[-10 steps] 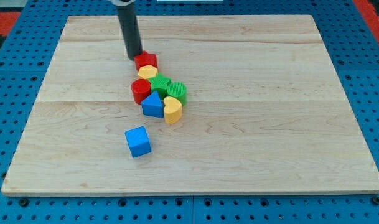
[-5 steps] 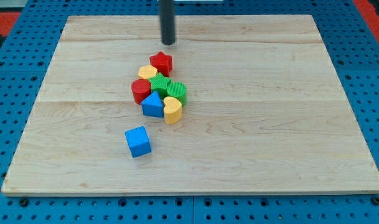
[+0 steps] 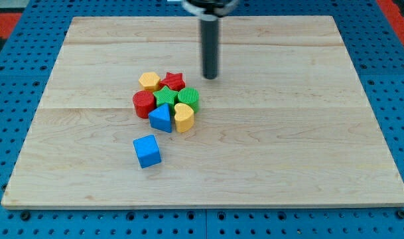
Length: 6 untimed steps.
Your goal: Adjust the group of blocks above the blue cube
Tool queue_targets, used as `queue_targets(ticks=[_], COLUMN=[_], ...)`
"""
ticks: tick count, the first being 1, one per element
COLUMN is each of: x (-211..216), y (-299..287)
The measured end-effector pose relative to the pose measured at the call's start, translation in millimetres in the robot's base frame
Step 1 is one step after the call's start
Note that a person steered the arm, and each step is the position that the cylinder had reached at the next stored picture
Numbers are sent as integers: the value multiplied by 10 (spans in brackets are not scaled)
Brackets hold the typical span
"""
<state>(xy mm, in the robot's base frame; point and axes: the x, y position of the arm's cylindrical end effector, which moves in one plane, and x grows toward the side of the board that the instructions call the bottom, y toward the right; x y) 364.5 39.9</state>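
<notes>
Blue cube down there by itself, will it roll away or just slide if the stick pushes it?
The blue cube probably slides rather than rolls: its flat faces sit flush on the smooth wooden board. It likely moves easily, being small and alone. An off-centre push from my tip may spin it.

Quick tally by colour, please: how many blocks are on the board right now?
Red: 2, star and cylinder
Yellow: 2, hexagon and heart
Green: 2, star and cylinder
Blue: 2, triangular block and cube
Total: 8
My tip is up and to the view's right of the cluster, touching nothing.
</notes>
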Motion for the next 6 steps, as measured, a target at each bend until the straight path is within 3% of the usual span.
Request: queue_targets(ticks=[1, 2, 3, 4, 6], x=[445, 224, -178, -259, 213], y=[385, 384, 60, -778, -1365])
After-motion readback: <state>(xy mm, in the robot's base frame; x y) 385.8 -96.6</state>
